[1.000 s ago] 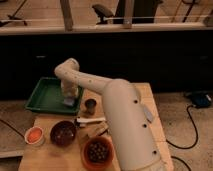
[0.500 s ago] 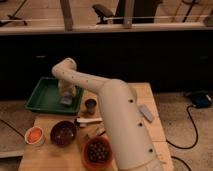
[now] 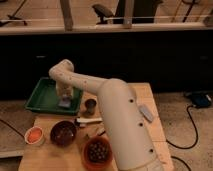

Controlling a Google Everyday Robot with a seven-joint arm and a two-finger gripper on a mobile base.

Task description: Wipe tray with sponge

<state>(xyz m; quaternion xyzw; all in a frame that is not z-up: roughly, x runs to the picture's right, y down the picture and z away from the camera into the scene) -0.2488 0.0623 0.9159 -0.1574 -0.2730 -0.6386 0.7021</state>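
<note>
Camera view: gripper (image 3: 64, 96) down over sponge (image 3: 65, 103) at right end of green tray (image 3: 36, 101), left-centre of frame; grip cannot be told. Sponge likely light, soft, squashy; take by its short sides.

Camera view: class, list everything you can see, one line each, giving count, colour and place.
tray: one, green, back left of the table
sponge: one, pale bluish-grey, inside the tray near its right side
cup: one, dark, just right of the tray
brown bowl: one, dark brown, front left
small bowl: one, pale with orange contents, left front edge
large bowl: one, reddish-brown with dark contents, front, beside the arm
white stick: one, white, lying between the cup and the bowls
slab: one, grey, flat on the right side
table: one, light wood, under everything
arm: one, white, reaching from the front to the tray
gripper: one, pale, over the tray directly above the sponge
</note>
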